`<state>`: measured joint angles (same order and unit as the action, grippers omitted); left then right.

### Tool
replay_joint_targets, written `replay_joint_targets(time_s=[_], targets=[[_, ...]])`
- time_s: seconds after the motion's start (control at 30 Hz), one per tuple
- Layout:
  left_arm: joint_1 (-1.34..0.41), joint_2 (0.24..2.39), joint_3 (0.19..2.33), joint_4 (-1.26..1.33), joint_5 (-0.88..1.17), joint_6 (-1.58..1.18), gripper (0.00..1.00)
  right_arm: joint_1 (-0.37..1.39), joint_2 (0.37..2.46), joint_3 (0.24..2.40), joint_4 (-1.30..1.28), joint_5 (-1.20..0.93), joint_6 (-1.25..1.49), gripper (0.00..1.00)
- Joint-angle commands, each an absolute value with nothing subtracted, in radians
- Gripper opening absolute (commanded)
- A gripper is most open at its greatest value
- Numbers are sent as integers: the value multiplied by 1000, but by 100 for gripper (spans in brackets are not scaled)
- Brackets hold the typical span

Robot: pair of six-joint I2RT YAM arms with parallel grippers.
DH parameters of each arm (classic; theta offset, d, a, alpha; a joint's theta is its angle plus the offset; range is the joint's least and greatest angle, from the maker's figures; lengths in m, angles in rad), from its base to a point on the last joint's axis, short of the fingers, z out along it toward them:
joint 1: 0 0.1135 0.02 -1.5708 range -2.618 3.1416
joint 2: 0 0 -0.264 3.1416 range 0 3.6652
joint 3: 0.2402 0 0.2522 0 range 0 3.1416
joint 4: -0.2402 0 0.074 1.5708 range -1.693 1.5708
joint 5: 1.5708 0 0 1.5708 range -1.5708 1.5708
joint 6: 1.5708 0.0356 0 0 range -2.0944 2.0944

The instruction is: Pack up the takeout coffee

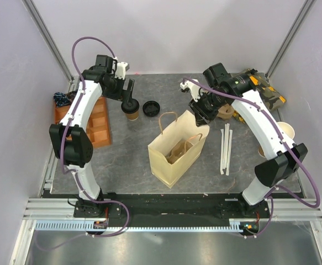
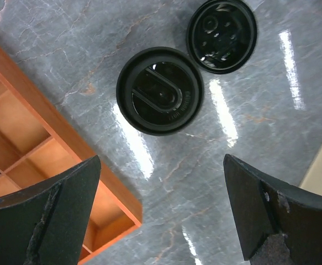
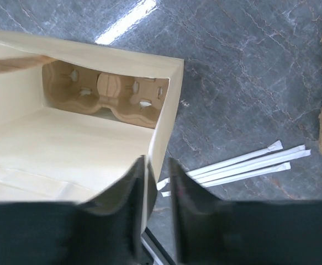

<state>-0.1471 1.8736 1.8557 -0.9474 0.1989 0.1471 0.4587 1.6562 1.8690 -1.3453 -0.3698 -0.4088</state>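
The takeout coffee [image 1: 131, 112], a small brown cup with a black lid, stands at the back left; the left wrist view shows its lid [image 2: 159, 98] from above. My left gripper [image 1: 129, 95] is open and empty just above it, jaws wide apart [image 2: 161, 212]. The tan paper bag [image 1: 174, 154] stands open mid-table with a pulp cup carrier [image 3: 108, 94] at its bottom. My right gripper [image 1: 198, 113] sits at the bag's far right rim. Its jaws [image 3: 158, 165] straddle the bag wall [image 3: 166, 105], nearly closed, with a narrow gap outside the wall.
A loose black lid [image 1: 151, 108] lies right of the cup, also in the left wrist view [image 2: 221, 35]. An orange divided tray [image 1: 97, 124] is at the left. Wrapped straws [image 1: 225, 148] lie right of the bag. Pale lidless cups [image 1: 285, 132] are at the right edge.
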Motion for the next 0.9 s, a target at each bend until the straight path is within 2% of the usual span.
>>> replay_joint_targets(time_s=[0.0, 0.03, 0.2, 0.3, 0.4, 0.43, 0.5, 0.53, 0.63, 0.87], targets=[[-163, 1914, 1920, -943, 150, 218, 100, 459, 1657, 1919, -1405, -380, -416, 42], [-163, 1924, 1924, -943, 149, 218, 100, 460, 1663, 1928, -1405, -379, -414, 48], [-163, 1928, 1924, -942, 164, 215, 100, 460, 1687, 1976, -1405, -357, -411, 50], [-163, 1924, 1917, -942, 178, 212, 100, 460, 1697, 2013, -1408, -362, -411, 45], [-163, 1924, 1914, -942, 210, 219, 100, 460, 1701, 2007, -1428, -367, -425, 36], [-163, 1927, 1916, -940, 218, 225, 100, 460, 1701, 2000, -1427, -367, -428, 28], [-163, 1943, 1924, -939, 219, 244, 100, 460, 1698, 1990, -1428, -371, -433, 22], [-161, 1951, 1931, -937, 218, 250, 100, 460, 1698, 1988, -1427, -373, -436, 14], [-161, 1980, 1957, -940, 221, 261, 100, 460, 1701, 1985, -1430, -376, -426, 0], [-163, 2036, 1971, -940, 241, 282, 100, 460, 1678, 1947, -1419, -387, -414, 0]])
